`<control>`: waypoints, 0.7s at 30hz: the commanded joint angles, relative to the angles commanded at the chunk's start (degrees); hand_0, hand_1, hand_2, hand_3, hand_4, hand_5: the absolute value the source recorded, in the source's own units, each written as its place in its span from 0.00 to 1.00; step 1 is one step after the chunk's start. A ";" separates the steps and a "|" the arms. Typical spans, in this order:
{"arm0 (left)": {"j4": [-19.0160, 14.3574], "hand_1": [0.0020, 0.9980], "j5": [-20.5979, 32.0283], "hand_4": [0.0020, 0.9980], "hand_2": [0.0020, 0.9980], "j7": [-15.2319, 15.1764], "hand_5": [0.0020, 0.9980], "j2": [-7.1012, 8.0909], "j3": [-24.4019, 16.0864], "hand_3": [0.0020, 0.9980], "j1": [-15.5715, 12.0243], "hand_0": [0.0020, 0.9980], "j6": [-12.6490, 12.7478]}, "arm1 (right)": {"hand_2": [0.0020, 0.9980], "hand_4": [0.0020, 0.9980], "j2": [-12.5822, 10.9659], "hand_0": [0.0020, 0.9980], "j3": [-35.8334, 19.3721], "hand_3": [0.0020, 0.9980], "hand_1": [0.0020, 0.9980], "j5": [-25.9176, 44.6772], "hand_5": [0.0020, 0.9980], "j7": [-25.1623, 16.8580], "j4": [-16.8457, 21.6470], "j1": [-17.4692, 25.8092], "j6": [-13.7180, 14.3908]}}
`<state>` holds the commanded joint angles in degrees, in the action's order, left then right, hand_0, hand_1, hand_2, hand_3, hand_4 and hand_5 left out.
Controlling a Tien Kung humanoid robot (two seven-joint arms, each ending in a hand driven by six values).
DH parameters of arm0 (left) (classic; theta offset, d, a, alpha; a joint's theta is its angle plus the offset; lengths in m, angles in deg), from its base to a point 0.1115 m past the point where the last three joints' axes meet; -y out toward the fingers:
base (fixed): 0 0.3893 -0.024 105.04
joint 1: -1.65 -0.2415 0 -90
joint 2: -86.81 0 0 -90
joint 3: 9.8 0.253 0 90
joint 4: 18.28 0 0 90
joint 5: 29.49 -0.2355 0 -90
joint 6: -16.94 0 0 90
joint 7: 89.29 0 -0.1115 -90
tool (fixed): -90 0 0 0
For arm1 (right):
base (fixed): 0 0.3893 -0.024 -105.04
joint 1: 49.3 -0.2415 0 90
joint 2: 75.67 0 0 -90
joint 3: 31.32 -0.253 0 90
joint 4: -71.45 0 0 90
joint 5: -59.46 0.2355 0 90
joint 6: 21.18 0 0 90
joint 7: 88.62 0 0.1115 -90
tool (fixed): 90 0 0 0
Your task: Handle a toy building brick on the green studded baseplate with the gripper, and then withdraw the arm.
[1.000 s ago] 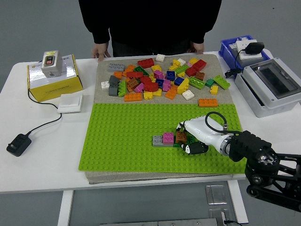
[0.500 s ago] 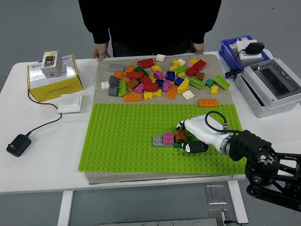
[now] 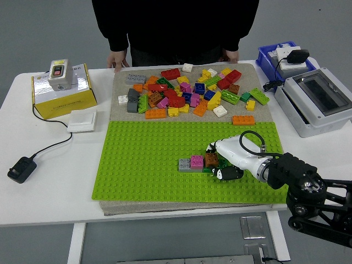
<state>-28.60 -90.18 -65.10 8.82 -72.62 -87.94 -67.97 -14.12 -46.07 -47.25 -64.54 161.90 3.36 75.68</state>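
The green studded baseplate (image 3: 148,159) lies at the table's near middle. On it stand a grey brick (image 3: 186,164) with a pink brick (image 3: 197,161) on it, and a brown brick (image 3: 212,160) right beside them. My right hand (image 3: 219,161) comes in from the lower right. Its white fingers are curled around the brown brick, with a green brick partly hidden under the hand. My left arm is out of view.
A pile of loose bricks (image 3: 187,91) lies on the grey mat behind the baseplate. A person stands at the far side, hands (image 3: 117,58) on the table edge. A yellow box (image 3: 63,91), a white switch (image 3: 82,120), a black plug (image 3: 21,168), a blue bin (image 3: 286,58) and a grey enclosure (image 3: 316,99) flank the mat.
The right hand has barely shifted and stays curled at the brown brick. Nothing else has moved.
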 joint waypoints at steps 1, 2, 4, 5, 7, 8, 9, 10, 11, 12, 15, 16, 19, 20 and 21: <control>0.00 0.61 -0.01 0.19 0.57 0.00 0.59 0.00 0.00 0.60 0.00 0.65 0.00 | 0.73 0.46 0.00 0.14 0.00 0.83 0.18 0.04 0.36 -0.01 -0.01 0.00 0.00; 0.00 0.61 0.00 0.19 0.57 0.01 0.59 0.00 0.01 0.60 -0.02 0.65 0.00 | 0.73 0.46 -0.01 0.14 -0.01 0.83 0.18 0.06 0.36 -0.04 -0.01 -0.01 0.01; 0.00 0.61 0.01 0.18 0.56 0.01 0.58 0.00 0.03 0.61 -0.03 0.65 0.01 | 0.73 0.46 -0.01 0.14 0.00 0.83 0.18 0.09 0.36 -0.06 -0.04 -0.03 0.02; 0.00 0.61 0.01 0.18 0.56 0.01 0.58 0.01 0.04 0.61 -0.03 0.65 0.01 | 0.73 0.46 -0.01 0.14 0.00 0.83 0.18 0.12 0.36 -0.09 -0.06 -0.04 0.03; 0.00 0.61 0.03 0.18 0.56 0.00 0.58 0.00 0.05 0.61 -0.02 0.65 0.03 | 0.73 0.46 -0.02 0.14 0.01 0.83 0.18 0.14 0.36 -0.10 -0.07 -0.06 0.06; 0.00 0.61 0.05 0.18 0.56 -0.01 0.58 0.00 0.06 0.61 -0.01 0.65 0.04 | 0.73 0.46 -0.03 0.14 0.01 0.83 0.18 0.16 0.36 -0.11 -0.08 -0.07 0.08; 0.00 0.61 0.09 0.18 0.56 -0.04 0.58 0.00 0.10 0.61 0.00 0.65 0.04 | 0.73 0.46 -0.03 0.14 0.02 0.83 0.18 0.19 0.36 -0.12 -0.09 -0.07 0.11; 0.00 0.61 0.10 0.18 0.56 -0.05 0.58 0.00 0.09 0.60 0.00 0.65 0.06 | 0.73 0.47 -0.04 0.14 0.04 0.83 0.18 0.22 0.37 -0.12 -0.09 -0.08 0.14; 0.00 0.61 0.10 0.18 0.56 -0.06 0.58 0.00 0.07 0.60 -0.01 0.65 0.08 | 0.73 0.47 -0.04 0.14 0.06 0.83 0.18 0.25 0.37 -0.12 -0.10 -0.08 0.17; 0.00 0.61 0.13 0.18 0.56 -0.07 0.58 0.00 0.10 0.60 -0.03 0.65 0.11 | 0.73 0.47 -0.04 0.14 0.07 0.83 0.18 0.28 0.37 -0.14 -0.11 -0.09 0.18; 0.00 0.61 0.14 0.18 0.56 -0.09 0.58 0.01 0.12 0.60 -0.06 0.65 0.18 | 0.73 0.47 -0.08 0.14 0.08 0.83 0.18 0.25 0.37 -0.16 -0.11 -0.10 0.30; 0.00 0.61 0.12 0.17 0.56 -0.09 0.58 0.02 0.10 0.60 -0.07 0.65 0.21 | 0.73 0.47 -0.10 0.14 0.07 0.83 0.18 0.22 0.37 -0.17 -0.10 -0.10 0.35; 0.00 0.61 0.07 0.17 0.56 -0.12 0.58 0.05 0.08 0.60 -0.09 0.65 0.31 | 0.73 0.47 -0.20 0.14 0.08 0.83 0.18 0.16 0.37 -0.20 -0.05 -0.11 0.50; 0.00 0.61 0.07 0.17 0.56 -0.13 0.58 0.06 0.09 0.60 -0.08 0.65 0.34 | 0.73 0.47 -0.24 0.14 0.11 0.83 0.18 0.14 0.37 -0.22 -0.02 -0.12 0.55; 0.00 0.61 0.07 0.17 0.56 -0.14 0.58 0.07 0.10 0.60 -0.08 0.65 0.36 | 0.73 0.47 -0.27 0.14 0.13 0.83 0.18 0.11 0.37 -0.23 0.01 -0.13 0.60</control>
<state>-28.60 -90.11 -65.24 8.89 -72.53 -88.03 -67.61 -14.39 -45.94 -47.13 -64.78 161.91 3.23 76.28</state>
